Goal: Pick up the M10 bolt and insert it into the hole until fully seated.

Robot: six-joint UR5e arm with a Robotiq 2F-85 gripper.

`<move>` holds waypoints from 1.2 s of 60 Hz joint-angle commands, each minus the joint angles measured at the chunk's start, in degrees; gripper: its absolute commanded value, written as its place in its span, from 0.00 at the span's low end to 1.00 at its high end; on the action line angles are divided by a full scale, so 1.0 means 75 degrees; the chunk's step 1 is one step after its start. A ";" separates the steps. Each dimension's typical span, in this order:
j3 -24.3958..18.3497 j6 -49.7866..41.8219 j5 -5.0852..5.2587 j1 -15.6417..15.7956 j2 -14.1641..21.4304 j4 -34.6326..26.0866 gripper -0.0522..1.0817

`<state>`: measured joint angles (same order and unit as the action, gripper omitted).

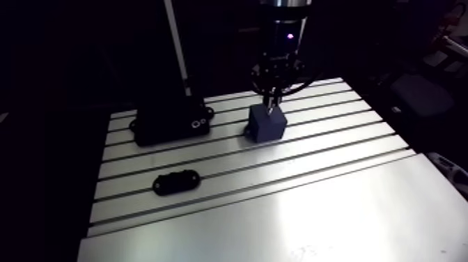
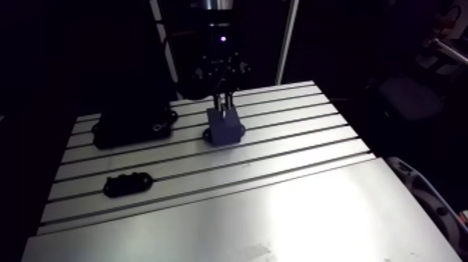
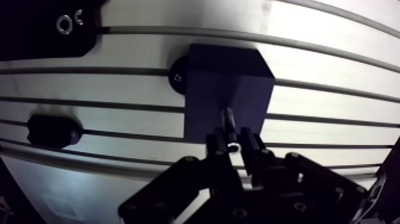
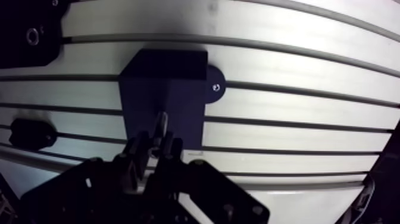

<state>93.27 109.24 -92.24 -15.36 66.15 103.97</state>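
A dark blue block [image 3: 226, 89] stands bolted to the slotted table [image 1: 334, 153], with a mounting tab and screw [image 3: 177, 76] on one side. My gripper [image 3: 234, 145] hangs right over the block, shut on the M10 bolt [image 3: 229, 122], a slim dark shank held upright between the fingertips [image 3: 217, 146]. The bolt's lower end points down at the block's top face; the hole itself is hidden under it. In the arm view the gripper [image 1: 270, 104] sits just above the block [image 1: 267, 124].
A large black fixture [image 1: 170, 120] with two shiny holes [image 3: 64, 24] lies level with the block toward the table's left. A small black oblong clamp [image 1: 177, 181] sits in a slot nearer the front. A smooth plate [image 1: 313, 223] covers the table's front.
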 commanded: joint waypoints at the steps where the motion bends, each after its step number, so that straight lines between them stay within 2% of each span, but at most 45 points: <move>1: 0.0015 -0.0014 0.0002 -0.0003 0.0009 0.0006 0.95; 2: 0.0015 -0.0045 0.0010 -0.0003 0.0009 0.0016 0.85; 3: 0.0015 -0.0045 0.0010 -0.0003 0.0009 0.0016 0.85; 4: 0.0015 -0.0040 0.0011 0.0007 0.0019 0.0008 0.71; 5: 0.0015 -0.0040 0.0011 0.0007 0.0019 0.0008 0.71; 6: 0.0025 -0.0029 0.0002 0.0009 0.0021 0.0016 0.49; 7: 0.0025 -0.0029 0.0002 0.0009 0.0021 0.0016 0.49; 8: 0.0027 -0.0018 0.0000 0.0019 0.0031 0.0008 0.25; 9: 0.0027 -0.0018 0.0000 0.0019 0.0031 0.0008 0.25; 10: 0.0027 -0.0006 0.0000 0.0030 0.0033 0.0016 0.06; 56: 0.0021 -0.0059 0.0023 0.0021 0.0124 0.0252 0.05; 67: -0.0156 -0.0086 0.0035 0.0030 0.0441 0.0229 0.05; 72: -0.0324 -0.0096 0.0105 0.0065 0.0698 0.0187 0.05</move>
<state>92.73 108.74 -91.97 -15.16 68.31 105.76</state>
